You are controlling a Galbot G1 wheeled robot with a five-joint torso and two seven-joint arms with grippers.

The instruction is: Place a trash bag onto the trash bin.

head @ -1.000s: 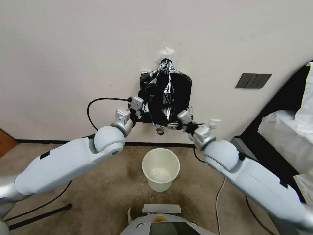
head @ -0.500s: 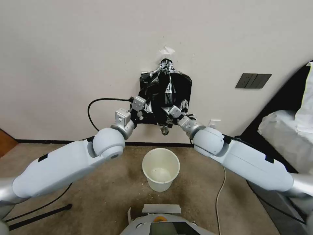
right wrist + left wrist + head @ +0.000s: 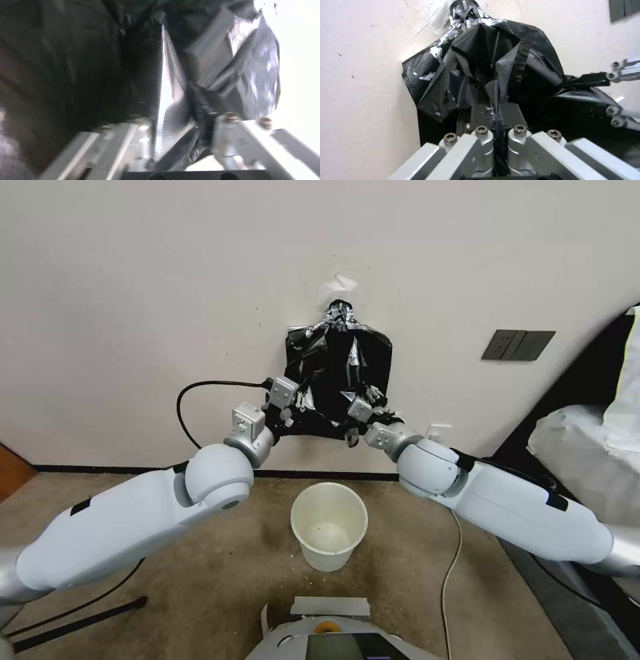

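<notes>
**Both hands on the bag at the wall**

I had the left hand (image 3: 495, 117) pinched on a fold at the lower left of the bag (image 3: 340, 373), its pads pressed together with the film between them. The right hand (image 3: 357, 423) was at the bag's lower right; in its wrist view a ridge of film ran up between its fingers (image 3: 230, 125), but I could not tell whether they had closed on it. The bag hung against the wall (image 3: 167, 280), taped at its top. The bin (image 3: 329, 525) stood upright on the floor (image 3: 220, 573) below, near the wall's foot.
</notes>
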